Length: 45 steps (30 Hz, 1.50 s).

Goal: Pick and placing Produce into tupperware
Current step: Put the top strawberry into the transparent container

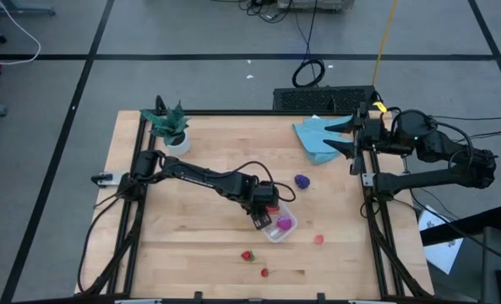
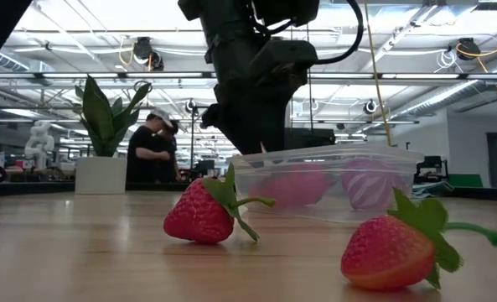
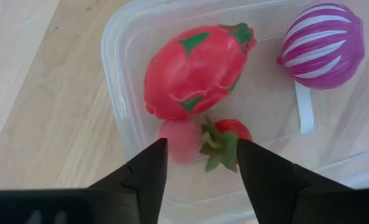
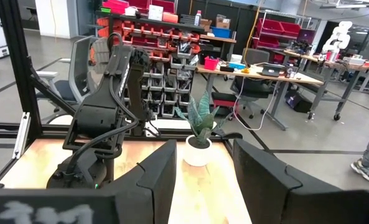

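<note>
The clear tupperware (image 1: 281, 228) stands on the table right of the middle and holds a large red piece with green flecks (image 3: 196, 68), a magenta striped piece (image 3: 324, 46), a small strawberry (image 3: 226, 140) and a blurred pink piece (image 3: 179, 142). My left gripper (image 3: 201, 165) hangs open just above the tub, pointing steeply down, with the strawberry and the pink piece between its fingertips. My right gripper (image 1: 350, 139) is held high over the far right of the table, open and level, with nothing between its fingers. A dark purple piece (image 1: 302, 181) lies on the wood beyond the tub. My left gripper stands open over the strawberry in the tub. The strawberry's green leaves (image 3: 224, 152) reach close to one finger (image 3: 259, 171); I cannot tell whether they touch it.
Two strawberries (image 1: 247, 255) (image 1: 264, 273) lie near the front edge and a red berry (image 1: 319, 239) lies right of the tub. A blue cloth (image 1: 318, 139) lies at the far right, and a potted plant (image 1: 170, 127) stands at the far left corner.
</note>
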Each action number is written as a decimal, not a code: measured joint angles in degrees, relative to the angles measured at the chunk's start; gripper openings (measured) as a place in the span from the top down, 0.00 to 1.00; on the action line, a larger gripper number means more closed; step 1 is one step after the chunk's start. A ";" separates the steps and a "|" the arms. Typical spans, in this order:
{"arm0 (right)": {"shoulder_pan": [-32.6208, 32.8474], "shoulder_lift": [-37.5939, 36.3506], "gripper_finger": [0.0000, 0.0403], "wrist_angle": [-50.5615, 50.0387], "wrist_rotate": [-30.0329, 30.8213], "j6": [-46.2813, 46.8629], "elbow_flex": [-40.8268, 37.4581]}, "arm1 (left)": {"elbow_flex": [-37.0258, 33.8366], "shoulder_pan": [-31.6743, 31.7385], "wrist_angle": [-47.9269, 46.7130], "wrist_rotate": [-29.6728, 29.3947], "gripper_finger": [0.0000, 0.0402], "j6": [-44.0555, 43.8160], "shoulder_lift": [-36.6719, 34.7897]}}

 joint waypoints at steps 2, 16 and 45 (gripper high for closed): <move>0.00 -0.01 0.63 0.04 0.00 0.00 0.01 | 0.00 0.02 0.35 0.00 0.49 0.01 -0.01; 0.00 -0.02 0.63 -0.72 -0.03 -0.27 0.01 | 14.30 -3.79 -14.75 -2.47 0.47 2.09 -0.94; 0.11 0.13 0.63 1.47 -0.52 10.74 0.01 | 13.22 -13.95 -25.20 -8.57 0.47 -2.25 -0.87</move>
